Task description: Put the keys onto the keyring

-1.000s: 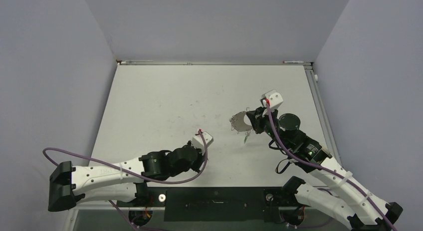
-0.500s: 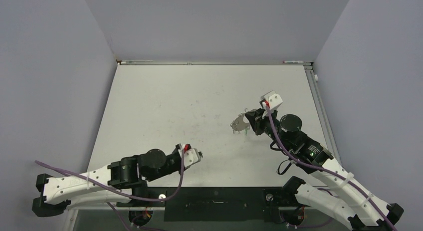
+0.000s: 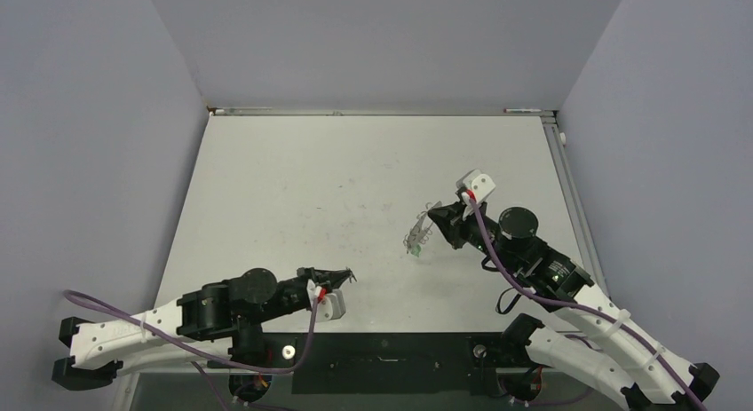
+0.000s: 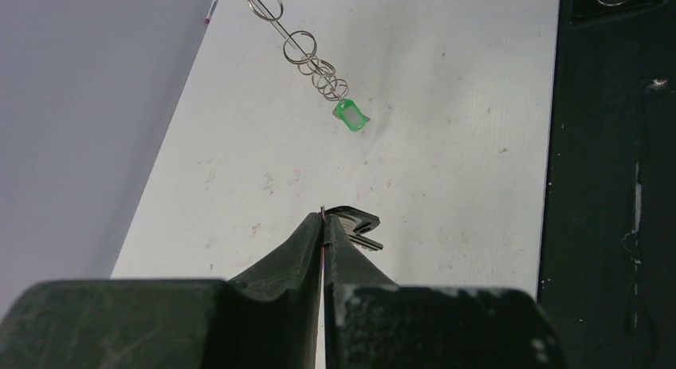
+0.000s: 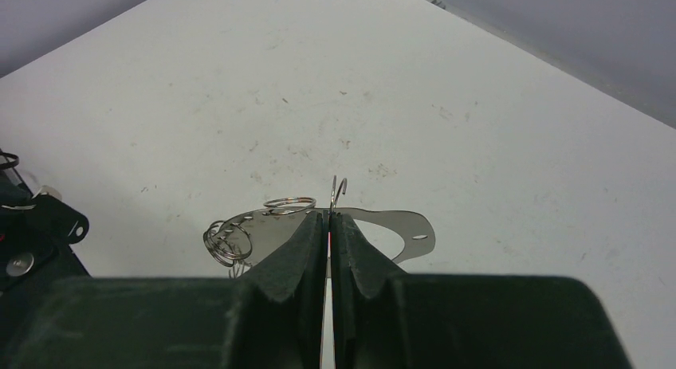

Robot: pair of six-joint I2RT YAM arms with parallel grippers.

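Item under inspection: the key [image 4: 356,225], a tiny piece with a black head, at lower centre of the left wrist view; it juts out just right of the fingertips of the left gripper [image 4: 323,223], whose jaws are pressed together and appear to pinch it by one edge, clear of the table [image 3: 293,180].

Handling, as judged: very light and rigid; the thin flat body could twist or slip in a pinch this shallow; the better hold is across the black head, leaving the hole end free for threading.

The keyring [image 4: 300,45] sits at upper centre of the same view, a flat plate seen edge-on, running diagonally with small rings [image 4: 328,80] strung along it and a green tag [image 4: 351,114] hanging at its lower end; it is well apart from the key.

The right gripper [image 5: 328,219] is closed on the keyring's wire at centre of its own view; a hooked wire end rises just above the fingertips, and a flat silver piece [image 5: 398,229] shows to the right.

Handling, as judged: the wire is springy and smooth, its loose pieces free to slide and swing; it is best held close to the open end, steadying it.

Risk noted: whether the hooked end is the open one cannot be told.
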